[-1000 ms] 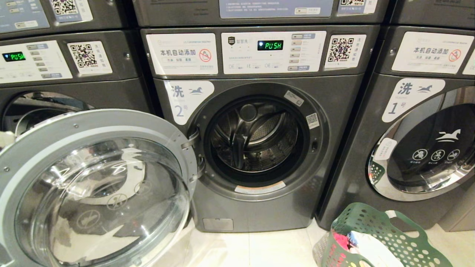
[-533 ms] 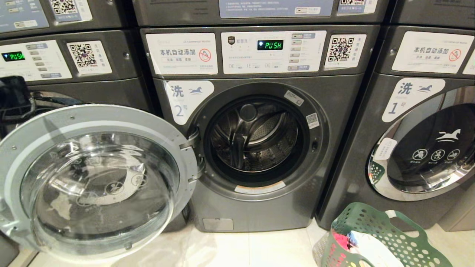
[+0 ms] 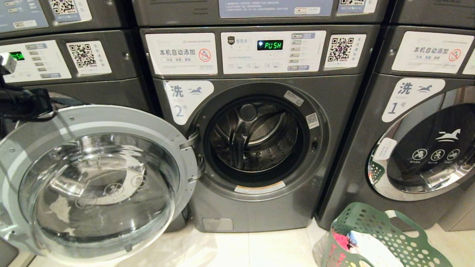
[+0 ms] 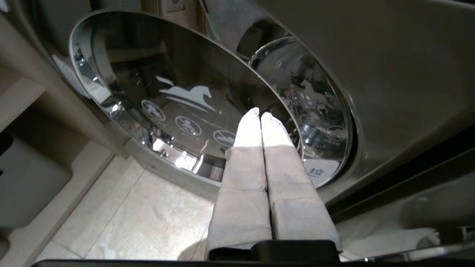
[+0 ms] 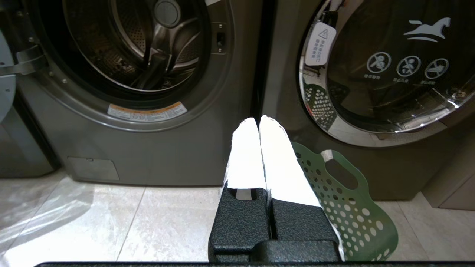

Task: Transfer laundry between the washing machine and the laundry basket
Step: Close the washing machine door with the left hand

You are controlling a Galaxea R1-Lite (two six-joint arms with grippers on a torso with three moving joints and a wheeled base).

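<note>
Washing machine no. 2 [image 3: 259, 207] stands in the middle with its round glass door [image 3: 92, 181] swung wide open to the left. Its drum [image 3: 256, 137] looks dark, and I see no clothes in it. The green perforated laundry basket [image 3: 374, 222] sits on the floor at the lower right, holding white and pink laundry [image 3: 371, 248]. My left arm [image 3: 22, 104] is up at the left edge, behind the open door. My left gripper [image 4: 259, 115] is shut and empty, facing chrome-rimmed door glass. My right gripper [image 5: 258, 118] is shut and empty, low over the tiles beside the basket [image 5: 349, 207].
Machine no. 1 [image 3: 419, 148] on the right has its door closed, right behind the basket. Another machine [image 3: 74, 59] stands on the left, partly hidden by the open door. Pale floor tiles [image 3: 259, 248] lie in front of the middle machine.
The open door has swung a little wider to the left. My left arm has come into view at the left edge behind it. The basket and right arm have not moved.
</note>
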